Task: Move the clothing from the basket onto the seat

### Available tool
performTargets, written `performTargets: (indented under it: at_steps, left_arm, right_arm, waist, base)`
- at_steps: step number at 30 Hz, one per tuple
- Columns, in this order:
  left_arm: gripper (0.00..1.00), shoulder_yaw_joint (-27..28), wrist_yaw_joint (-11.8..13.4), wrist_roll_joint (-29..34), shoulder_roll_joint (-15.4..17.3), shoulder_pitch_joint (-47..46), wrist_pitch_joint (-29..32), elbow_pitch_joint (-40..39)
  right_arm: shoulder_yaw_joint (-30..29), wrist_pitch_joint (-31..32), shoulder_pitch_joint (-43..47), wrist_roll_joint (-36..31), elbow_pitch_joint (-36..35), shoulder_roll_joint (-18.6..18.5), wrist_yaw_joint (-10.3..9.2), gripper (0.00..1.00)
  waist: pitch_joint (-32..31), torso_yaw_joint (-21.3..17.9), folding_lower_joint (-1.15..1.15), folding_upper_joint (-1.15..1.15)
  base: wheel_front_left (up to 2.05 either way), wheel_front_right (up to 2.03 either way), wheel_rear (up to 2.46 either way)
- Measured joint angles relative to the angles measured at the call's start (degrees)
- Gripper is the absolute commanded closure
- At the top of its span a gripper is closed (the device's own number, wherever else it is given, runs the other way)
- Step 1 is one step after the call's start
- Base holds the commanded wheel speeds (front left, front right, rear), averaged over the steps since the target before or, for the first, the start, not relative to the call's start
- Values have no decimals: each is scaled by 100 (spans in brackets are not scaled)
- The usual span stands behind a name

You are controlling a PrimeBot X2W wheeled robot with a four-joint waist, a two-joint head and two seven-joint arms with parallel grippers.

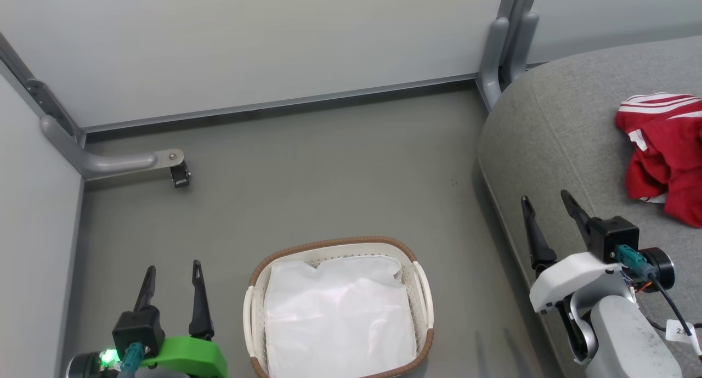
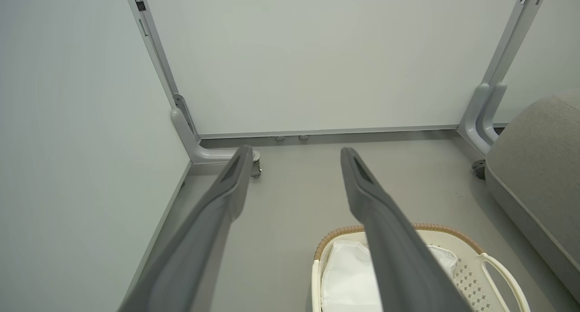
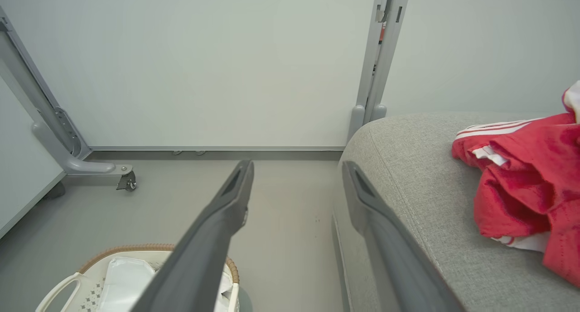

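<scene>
The red clothing (image 1: pixel 666 156) with white stripes lies crumpled on the grey seat (image 1: pixel 554 125) at the right; the right wrist view shows the clothing (image 3: pixel 525 185) on the seat (image 3: pixel 408 167) too. The white basket (image 1: pixel 422 290) with its brown rim stands on the floor at the bottom centre, with only a plain white sheet (image 1: pixel 337 317) inside. My left gripper (image 1: pixel 174 268) hangs open left of the basket, holding nothing. My right gripper (image 1: pixel 545 198) is open over the seat's left edge, left of the clothing and apart from it.
Grey partition walls close off the back and left, with a castor foot (image 1: pixel 178 172) sticking out on the floor at the left and a post base (image 1: pixel 502 49) at the seat's far corner. Bare grey floor (image 1: pixel 329 175) lies between the basket and the back wall.
</scene>
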Motion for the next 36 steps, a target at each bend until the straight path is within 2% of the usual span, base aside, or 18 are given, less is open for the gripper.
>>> performTargets:
  at_steps: [11, 12, 18, 36]
  left_arm:
    - [0, 21, -155, -335, -2, 207, 0, -62]
    - [100, 19, -158, -355, -4, 208, 0, -48]
    - [100, 27, -159, -487, -34, 232, 76, 196]
    - [100, 211, -307, -2359, -34, 203, 555, 92]
  right_arm:
    - [169, 0, 246, 48, -165, 55, 0, 0]
    - [171, 0, 248, 48, -143, 62, 0, 100]
    - [155, 96, 450, 180, 78, 158, 0, 100]
    - [-75, 555, 583, 2100, -235, 178, 0, 100]
  waist:
    - [-157, 29, 0, 0]
    - [-156, 30, 0, 0]
    - [-161, 35, 0, 0]
    - [-193, 72, 0, 0]
  base:
    - [0, 0, 0]
    - [0, 0, 0]
    - [0, 0, 0]
    - [0, 0, 0]
